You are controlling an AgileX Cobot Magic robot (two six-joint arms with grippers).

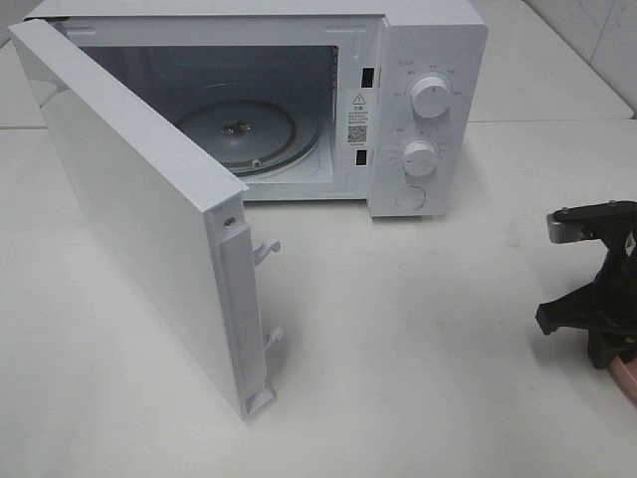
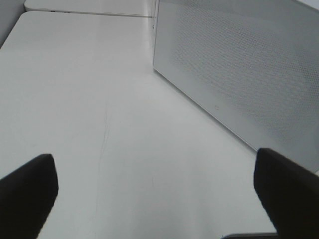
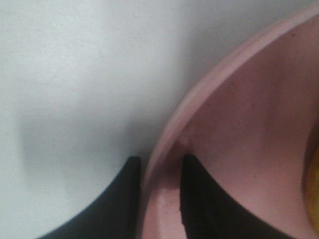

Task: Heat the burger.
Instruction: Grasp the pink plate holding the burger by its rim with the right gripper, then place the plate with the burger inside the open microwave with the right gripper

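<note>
The right gripper (image 3: 158,167) is seen clenched on the rim of the pink plate (image 3: 234,99), 1 finger inside and 1 outside; the burger (image 3: 314,196) is glimpsed only as a yellow sliver on that plate, well apart from the open microwave (image 1: 428,60); the left gripper (image 2: 157,186) is released and empty. With so thin a rim pinch, the plate may be tilted when lifted; the tall burger could then be toppled, or the door (image 1: 139,219) clipped on approach.
</note>
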